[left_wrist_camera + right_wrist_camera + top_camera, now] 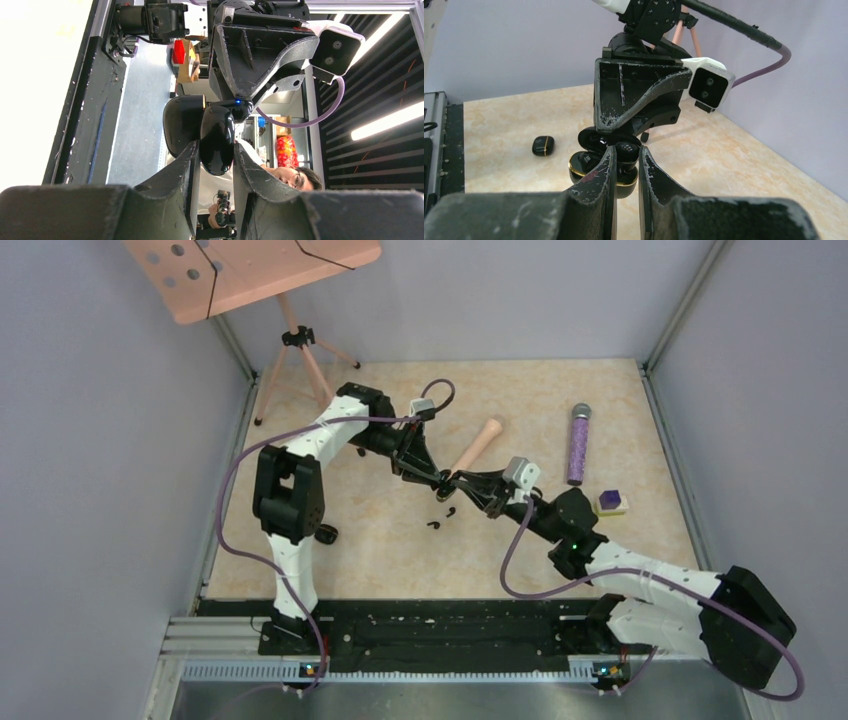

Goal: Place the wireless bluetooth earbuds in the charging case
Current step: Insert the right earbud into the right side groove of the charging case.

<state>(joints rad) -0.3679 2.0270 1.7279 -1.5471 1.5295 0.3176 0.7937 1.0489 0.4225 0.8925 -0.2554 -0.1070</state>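
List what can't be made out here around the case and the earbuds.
- Right wrist view: whether the right claw pinches an earbud; its own fingers cover the spot over the charging case.
- Left wrist view: the case's inside; only its glossy outside shows, gripped by the left claw.
- Top view: two dark specks on the table, too small to identify.
- Top view: the pink board, cut off by the top edge.

Charging case [583, 166]: glossy black, gold-rimmed, lid open, raised off the table [300, 570]. Two tiny black things lie nearby.
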